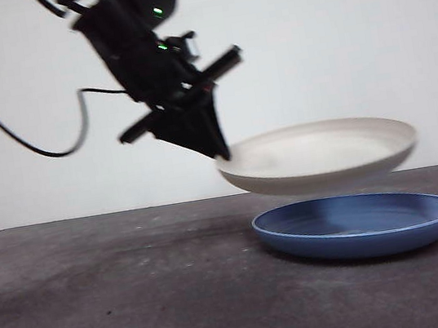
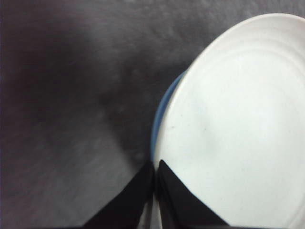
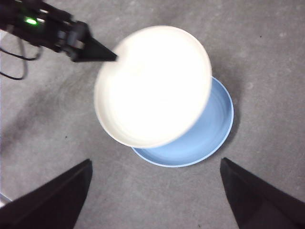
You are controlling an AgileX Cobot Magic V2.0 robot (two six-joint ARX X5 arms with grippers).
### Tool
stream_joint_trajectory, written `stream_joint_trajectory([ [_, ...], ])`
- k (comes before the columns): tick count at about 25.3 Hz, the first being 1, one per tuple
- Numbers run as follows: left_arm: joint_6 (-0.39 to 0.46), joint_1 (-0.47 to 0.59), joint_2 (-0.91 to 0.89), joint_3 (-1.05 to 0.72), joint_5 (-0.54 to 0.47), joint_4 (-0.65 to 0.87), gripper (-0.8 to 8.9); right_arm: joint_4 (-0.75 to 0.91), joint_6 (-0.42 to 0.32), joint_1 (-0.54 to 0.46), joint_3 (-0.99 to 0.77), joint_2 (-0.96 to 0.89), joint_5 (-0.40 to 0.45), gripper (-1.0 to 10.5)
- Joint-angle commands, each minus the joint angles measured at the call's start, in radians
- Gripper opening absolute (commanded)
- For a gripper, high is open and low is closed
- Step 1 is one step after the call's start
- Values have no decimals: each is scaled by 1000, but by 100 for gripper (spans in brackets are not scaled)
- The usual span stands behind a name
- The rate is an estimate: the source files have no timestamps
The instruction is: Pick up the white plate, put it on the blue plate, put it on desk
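The white plate (image 1: 317, 156) hangs in the air a little above the blue plate (image 1: 358, 224), which rests on the desk (image 1: 125, 310). My left gripper (image 1: 219, 154) is shut on the white plate's left rim, its jaws pinching the edge (image 2: 155, 172). In the left wrist view the white plate (image 2: 238, 124) covers all but a thin sliver of the blue plate (image 2: 162, 112). From high above, the right wrist view shows the white plate (image 3: 152, 86) overlapping the blue plate (image 3: 200, 138), offset toward the left gripper (image 3: 112, 56). My right gripper (image 3: 155, 191) is open, holding nothing.
A black cable (image 1: 6, 121) loops down from the left arm. The desk's far edge meets a plain white wall (image 1: 331, 32).
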Motion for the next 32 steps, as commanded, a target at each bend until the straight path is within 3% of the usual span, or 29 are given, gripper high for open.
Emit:
stream_joint_trajectory([
  [1,-7,-27,79,79,-10,-14,9,2,16,3,18,-5,0,430],
  [7,-6,-62,182,172,-30,-58,9,-21,16,3,18,-11,4,430],
  [18,31,-72,199,176,-56,-81,20,-22,15,3,18,-11,3,430],
  [19,31,-72,199,176,-56,-84,52,-22,15,3,18,-11,3,430],
  [24,40,-84,199,177,-55,-81,392,-21,14,3,18,-11,4,430],
  [32,84,-82,158,259,-55,-185,406,-22,15,3,18,-11,29,430],
])
